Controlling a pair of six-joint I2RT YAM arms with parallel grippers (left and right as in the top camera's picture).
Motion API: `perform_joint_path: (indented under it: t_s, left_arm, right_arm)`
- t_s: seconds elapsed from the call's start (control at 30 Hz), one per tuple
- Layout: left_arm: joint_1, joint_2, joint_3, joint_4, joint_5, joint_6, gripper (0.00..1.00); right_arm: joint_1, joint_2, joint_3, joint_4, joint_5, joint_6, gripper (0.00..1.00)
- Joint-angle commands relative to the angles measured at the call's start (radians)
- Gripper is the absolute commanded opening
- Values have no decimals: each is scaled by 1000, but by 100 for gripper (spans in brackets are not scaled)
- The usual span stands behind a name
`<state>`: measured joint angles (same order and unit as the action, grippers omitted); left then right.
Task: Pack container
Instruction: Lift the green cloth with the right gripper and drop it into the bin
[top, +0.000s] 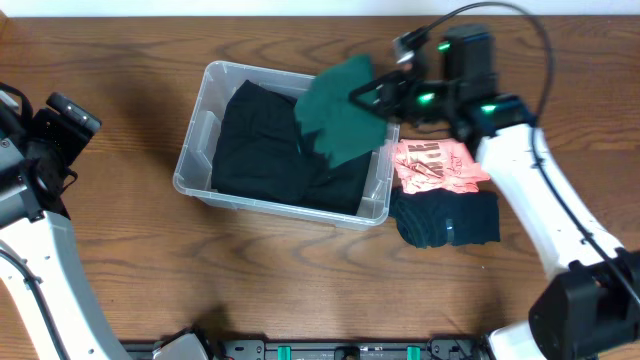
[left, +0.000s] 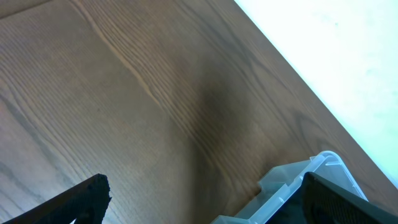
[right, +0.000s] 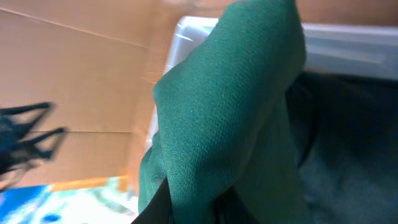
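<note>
Wooden tabletop (top: 120, 250) setup: your right pincer (top: 378, 95) is clamping the green cloth (top: 340, 110) and dangling it over the right end of the container (top: 283, 207). It's sitting mid-tabletop, long axis running left-right. Your left pincer (top: 68, 120) is hanging well off, fingers apart.

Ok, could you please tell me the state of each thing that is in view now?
container: open, partly filled.
black clothes: lying inside the container.
green cloth: lifted over the container, held.
pink shirt: lying on the table, unpacked.
dark blue cloth: folded on the table.
right gripper: shut on the green cloth.
left gripper: open, empty.
</note>
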<state>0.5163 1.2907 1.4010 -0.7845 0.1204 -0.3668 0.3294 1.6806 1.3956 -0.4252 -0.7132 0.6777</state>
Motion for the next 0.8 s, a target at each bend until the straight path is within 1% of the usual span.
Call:
perform_joint_path:
  t_s: [0.0, 0.07, 0.13, 0.4, 0.43, 0.47, 0.53, 0.6, 0.7, 0.77]
  left_arm:
    - [4, 2, -3, 0, -6, -2, 98]
    - [4, 2, -3, 0, -6, -2, 98]
    - [4, 2, -3, 0, -6, -2, 98]
    - [4, 2, -3, 0, -6, -2, 98]
    - [4, 2, -3, 0, -6, -2, 98]
    - [4, 2, -3, 0, -6, -2, 98]
    - [4, 2, -3, 0, -6, -2, 98]
    - [4, 2, -3, 0, -6, -2, 98]
    - [4, 2, -3, 0, -6, -2, 98]
    - [4, 2, -3, 0, -6, -2, 98]
  right_arm:
    - [76, 33, 1, -16, 225, 2, 1]
    - [114, 54, 1, -55, 361, 2, 1]
    - [134, 76, -1, -79, 438, 2, 1]
    - [134, 199, -4, -196, 465, -11, 1]
    - [133, 208, -4, -210, 478, -25, 4]
    - [132, 215, -4, -228, 505, -29, 12]
    - [132, 213, -4, -241, 546, -53, 23]
    - [132, 197, -3, -231, 557, -99, 31]
    - [132, 153, 0, -209, 557, -168, 41]
    - [128, 99, 5, -205, 572, -220, 52]
